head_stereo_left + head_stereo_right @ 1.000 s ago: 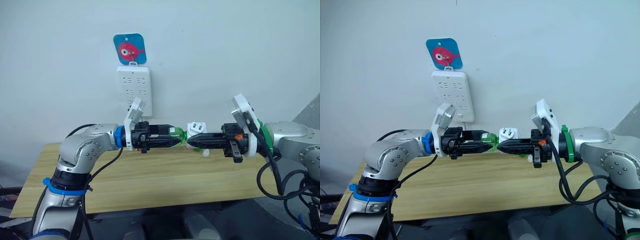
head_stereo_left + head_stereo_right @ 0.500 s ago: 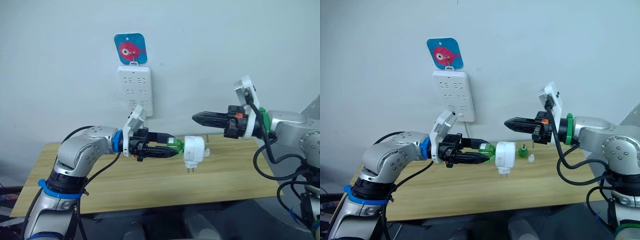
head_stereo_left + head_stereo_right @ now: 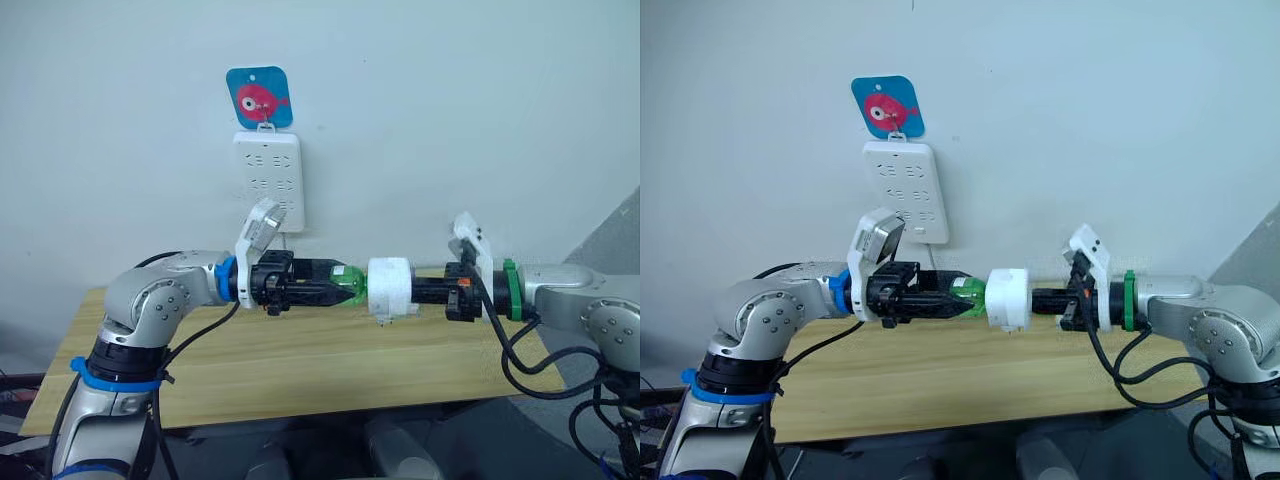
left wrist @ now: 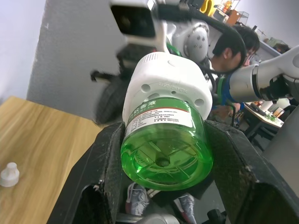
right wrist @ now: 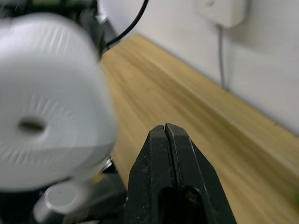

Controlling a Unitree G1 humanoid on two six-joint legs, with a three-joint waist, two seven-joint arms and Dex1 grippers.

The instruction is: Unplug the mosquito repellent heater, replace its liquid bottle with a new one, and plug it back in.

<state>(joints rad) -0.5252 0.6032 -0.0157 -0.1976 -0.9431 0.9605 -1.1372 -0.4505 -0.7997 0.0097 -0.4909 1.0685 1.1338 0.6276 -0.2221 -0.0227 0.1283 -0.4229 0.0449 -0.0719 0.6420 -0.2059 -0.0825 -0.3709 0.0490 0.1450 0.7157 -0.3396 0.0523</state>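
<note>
The mosquito repellent heater (image 3: pixel 391 289) is held in mid-air above the wooden table (image 3: pixel 300 370), unplugged and well apart from the white power strip (image 3: pixel 268 180) on the far wall. It is carried by its green liquid bottle (image 4: pixel 163 147), which is clamped across its body between the fingers of the left gripper (image 3: pixel 335 282), so the white unit juts out to the right of that claw, free for the other arm to work on. The right gripper (image 5: pixel 165 133) is brought in from the right with its fingers pressed together and nothing between them; its tip lies at or just beside the heater's vented face, though contact cannot be confirmed. This arrangement is judged to suit steadying or turning the heater on the bottle. A small white cap (image 4: pixel 9 174) lies on the table.
</note>
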